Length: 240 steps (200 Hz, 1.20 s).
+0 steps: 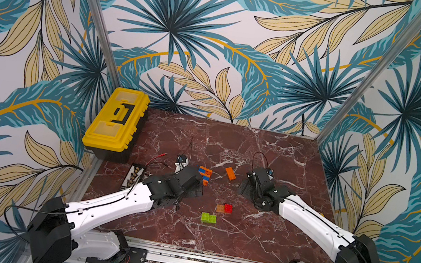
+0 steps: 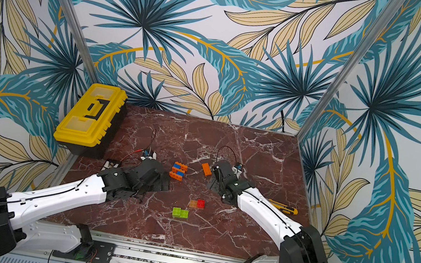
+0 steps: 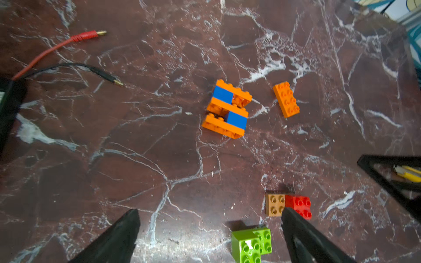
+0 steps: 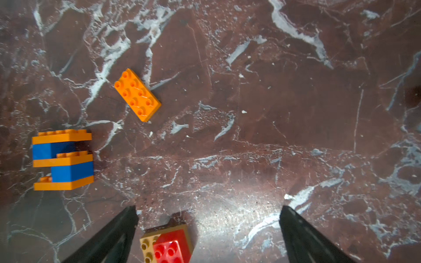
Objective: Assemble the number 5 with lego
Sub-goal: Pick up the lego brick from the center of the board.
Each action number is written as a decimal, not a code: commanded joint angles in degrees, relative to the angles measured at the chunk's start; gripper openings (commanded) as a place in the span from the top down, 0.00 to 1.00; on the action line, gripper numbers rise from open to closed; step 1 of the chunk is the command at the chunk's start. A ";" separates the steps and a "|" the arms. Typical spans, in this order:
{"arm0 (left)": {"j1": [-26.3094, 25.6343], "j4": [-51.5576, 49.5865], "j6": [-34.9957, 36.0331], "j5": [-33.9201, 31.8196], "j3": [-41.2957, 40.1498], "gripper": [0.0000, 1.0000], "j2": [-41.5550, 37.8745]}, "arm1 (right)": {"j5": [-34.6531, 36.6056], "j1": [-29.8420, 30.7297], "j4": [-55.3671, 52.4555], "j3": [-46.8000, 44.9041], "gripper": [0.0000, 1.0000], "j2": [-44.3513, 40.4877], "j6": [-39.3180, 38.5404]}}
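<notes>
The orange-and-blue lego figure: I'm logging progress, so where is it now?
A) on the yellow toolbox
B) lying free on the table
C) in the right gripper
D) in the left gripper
B: the orange-and-blue figure lies on the table, clear of the open left gripper and right gripper.

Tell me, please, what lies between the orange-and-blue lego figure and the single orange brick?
Nothing: only bare marble table separates the orange-and-blue figure from the orange brick, clearest in the left wrist view.
</notes>
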 commanded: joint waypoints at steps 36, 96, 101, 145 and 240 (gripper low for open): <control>4.79 4.28 2.19 0.11 -2.26 0.00 -1.33 | -9.80 -0.36 6.49 6.60 0.01 11.17 -3.84; 5.67 5.91 0.40 -3.66 -5.64 0.00 -4.75 | -14.96 -0.52 10.64 10.97 0.01 19.47 -2.18; 5.68 6.33 0.20 -3.82 -6.30 0.00 -5.24 | -15.19 -0.54 10.73 11.49 0.01 20.17 -1.99; 5.79 9.07 0.22 -6.02 -10.11 0.00 -9.64 | -11.84 -1.22 7.87 14.63 0.01 24.35 -0.66; 6.49 10.02 1.56 -6.69 -10.90 0.00 -9.85 | -16.36 -3.33 9.00 23.46 0.07 34.61 -1.41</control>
